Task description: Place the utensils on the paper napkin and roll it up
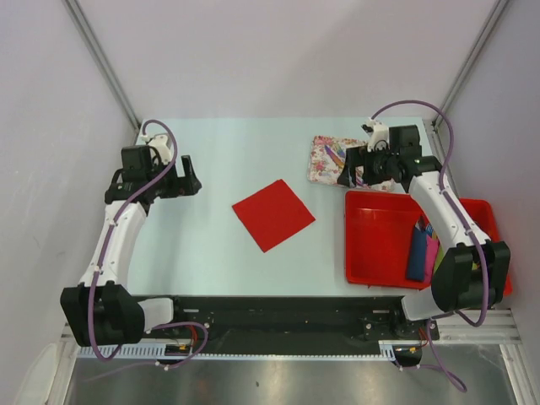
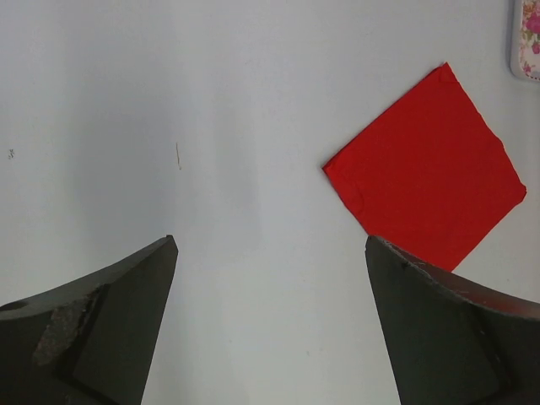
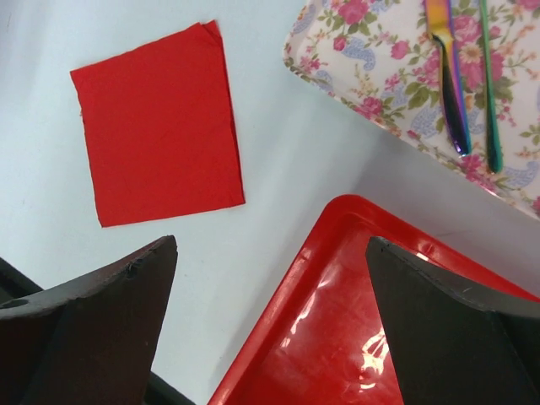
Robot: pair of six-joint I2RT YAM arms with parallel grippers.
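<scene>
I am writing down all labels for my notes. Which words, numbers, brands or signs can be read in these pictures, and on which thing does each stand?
No text can be read anywhere in the three views.
The paper napkin and the red tray are plain, the floral mat bears only printed flowers, and the utensils show no stamp that I can make out.

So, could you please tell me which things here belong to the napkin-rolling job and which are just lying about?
For the job:
- napkin, lying flat and unrolled
- utensils, on the mat

Just lying about:
- mat, apart from holding the utensils
- tray
- rolls, blue and pink, in the tray
</scene>
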